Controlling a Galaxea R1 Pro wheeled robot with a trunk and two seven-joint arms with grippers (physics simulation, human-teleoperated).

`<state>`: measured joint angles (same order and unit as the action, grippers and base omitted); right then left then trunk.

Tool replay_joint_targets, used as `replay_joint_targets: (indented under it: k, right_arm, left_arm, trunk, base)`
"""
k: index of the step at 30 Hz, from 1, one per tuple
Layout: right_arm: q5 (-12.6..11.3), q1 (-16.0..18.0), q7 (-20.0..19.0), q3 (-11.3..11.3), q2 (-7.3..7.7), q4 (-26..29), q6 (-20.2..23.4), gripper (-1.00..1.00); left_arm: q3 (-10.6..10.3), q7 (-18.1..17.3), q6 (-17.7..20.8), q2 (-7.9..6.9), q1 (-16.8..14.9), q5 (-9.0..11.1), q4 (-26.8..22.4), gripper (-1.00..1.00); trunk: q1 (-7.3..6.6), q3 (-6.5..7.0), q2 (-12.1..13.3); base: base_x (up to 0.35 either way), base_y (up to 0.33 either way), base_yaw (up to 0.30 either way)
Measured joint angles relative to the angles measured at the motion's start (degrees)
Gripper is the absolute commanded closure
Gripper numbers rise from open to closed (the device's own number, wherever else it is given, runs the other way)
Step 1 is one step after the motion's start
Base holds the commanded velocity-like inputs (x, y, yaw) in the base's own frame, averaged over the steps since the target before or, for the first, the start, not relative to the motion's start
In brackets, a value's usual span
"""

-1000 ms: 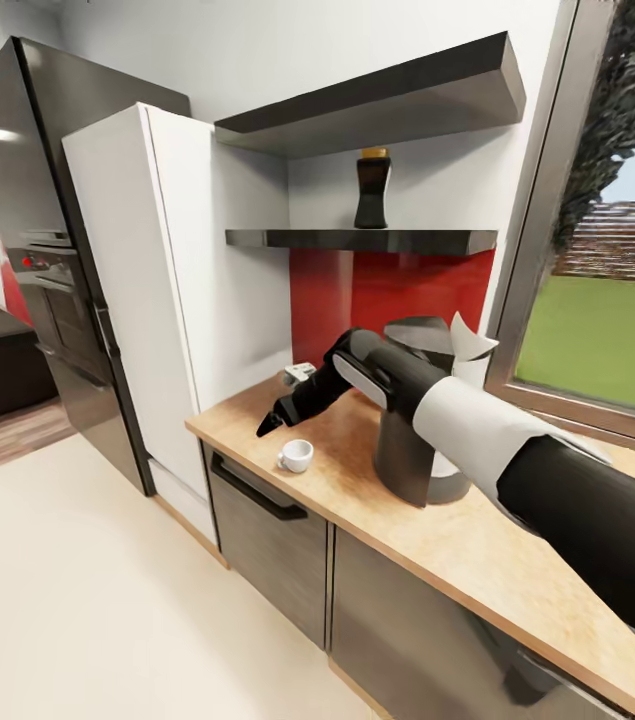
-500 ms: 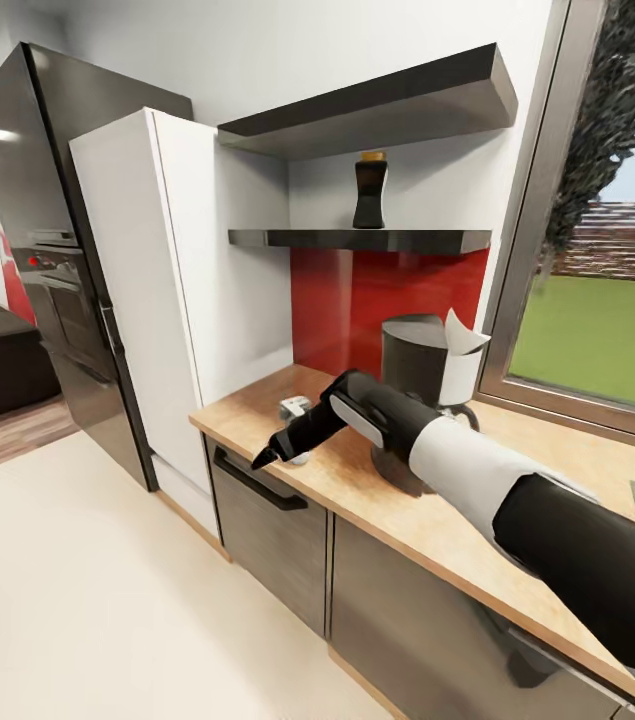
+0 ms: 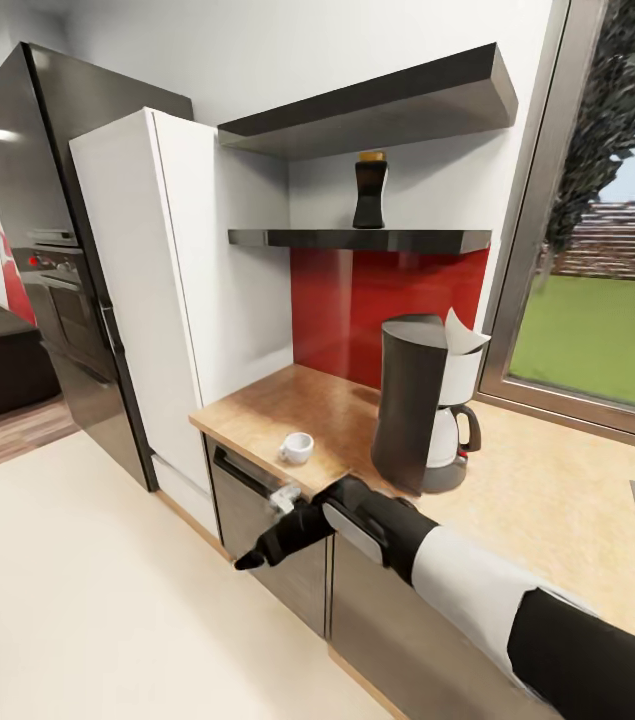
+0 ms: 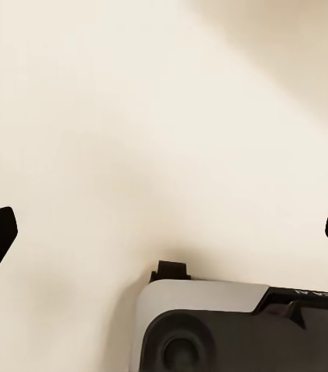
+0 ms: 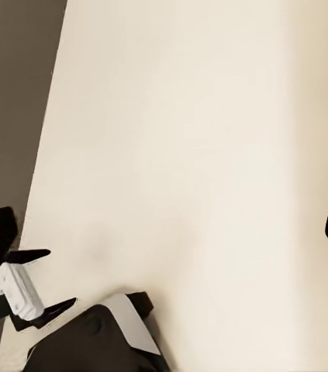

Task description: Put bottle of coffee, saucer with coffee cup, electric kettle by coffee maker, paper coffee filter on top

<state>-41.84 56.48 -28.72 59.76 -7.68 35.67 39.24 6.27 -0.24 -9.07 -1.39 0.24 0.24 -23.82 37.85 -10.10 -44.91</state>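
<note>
1. Sitting upright on the worktop [image 3: 517, 490], just in front of the red splashback, your coffee maker [image 3: 419, 405] is already where the task wants it; its long axis is vertical and the carafe handle points toward the window side.
2. Your paper coffee filter [image 3: 463, 335] rests on top of the machine, its pointed edge sticking upward, so that step looks done.
3. Your coffee cup [image 3: 296, 447] stands upright near the worktop's front edge, apart from the machine, with no saucer under it; its handle direction is too small to tell.
4. Your bottle of coffee [image 3: 369, 191] stands upright on the kitchen shelf [image 3: 357, 239], yellow lid up, well above the machine; I'd judge it the next thing to fetch.
5. Your right hand [image 3: 262, 550] hangs below the worktop edge in front of the cabinet [image 3: 257, 500], pointing down toward the floor [image 3: 77, 600]; it grasps nothing, and its fingertips sit spread wide in the right wrist view.
6. Your left hand [image 4: 164, 232] likewise faces bare floor, fingers spread and empty.
</note>
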Motion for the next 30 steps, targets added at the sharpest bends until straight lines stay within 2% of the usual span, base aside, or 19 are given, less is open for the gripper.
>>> replay_joint_targets:
  k: [5,12,15,16,17,18,22,25,27,28,30]
  right_arm:
    - [0.1,-5.9,0.1,0.0,2.59,0.1,-2.7,-1.00]
    - [0.4,-15.2,0.3,0.1,6.25,-0.4,-9.8,-1.00]
    - [0.5,-19.3,0.1,0.0,8.10,-1.0,-13.0,-1.00]
    - [0.6,-21.3,0.0,0.1,9.21,-1.5,-15.0,-1.00]
    - [0.7,-23.8,0.0,0.1,10.52,-2.7,-18.2,-1.00]
    - [0.7,-25.1,-0.1,0.0,11.15,-3.7,-20.0,-1.00]
    - [0.7,-29.3,-0.5,0.1,12.76,-10.4,-28.3,-1.00]
    - [0.6,-30.5,-1.9,0.1,13.17,-14.9,-31.4,-1.00]
    - [0.6,-31.1,-4.2,0.1,13.50,-20.0,-33.7,-1.00]
    - [0.6,-31.3,-6.4,0.1,13.67,-24.6,-36.3,-1.00]
    - [0.4,-31.5,-8.7,-0.2,13.75,-29.8,-39.5,-1.00]
  left_arm:
    - [0.0,0.0,0.0,-0.03,0.0,0.0,0.0,-1.00]
    - [0.0,0.0,0.0,-0.03,0.0,0.0,0.1,-1.00]
    - [0.1,0.0,0.0,-0.04,0.0,0.0,0.1,-1.00]
    - [0.4,0.0,0.0,-0.04,0.0,0.0,0.1,-1.00]
    - [1.1,0.0,0.0,-0.02,0.0,0.0,0.0,-1.00]
    - [1.5,-0.1,0.0,-0.01,0.0,0.0,0.0,-1.00]
    - [2.8,-0.6,0.0,0.12,0.0,0.0,-0.4,-1.00]
    - [3.1,-0.8,0.1,0.21,0.0,0.0,-1.3,-1.00]
    - [3.1,-0.9,0.1,0.30,0.0,0.0,-2.2,-1.00]
    - [3.3,-1.0,0.1,0.34,0.0,0.0,-2.4,-1.00]
    - [3.4,-1.0,0.1,0.36,0.0,0.0,-2.4,-1.00]
  trunk:
    - [0.00,0.00,0.0]
    - [0.00,0.00,0.0]
    - [0.00,0.00,0.0]
    - [0.00,-0.01,0.0]
    - [0.00,-0.01,0.0]
    - [0.00,0.00,0.0]
    - [0.00,-0.01,0.0]
    - [0.00,0.00,0.0]
    - [0.00,0.00,0.0]
    - [0.00,0.00,0.0]
    - [0.00,0.00,0.0]
  base:
    - [0.000,0.000,0.000]
    - [0.000,0.000,0.000]
    - [0.000,0.000,0.000]
    - [0.000,0.000,0.000]
    - [0.000,0.000,0.000]
    - [0.000,0.000,0.000]
    - [0.000,0.000,0.000]
    - [0.000,0.000,0.000]
    - [0.000,0.000,0.000]
    - [0.000,0.000,0.000]
    - [0.000,0.000,0.000]
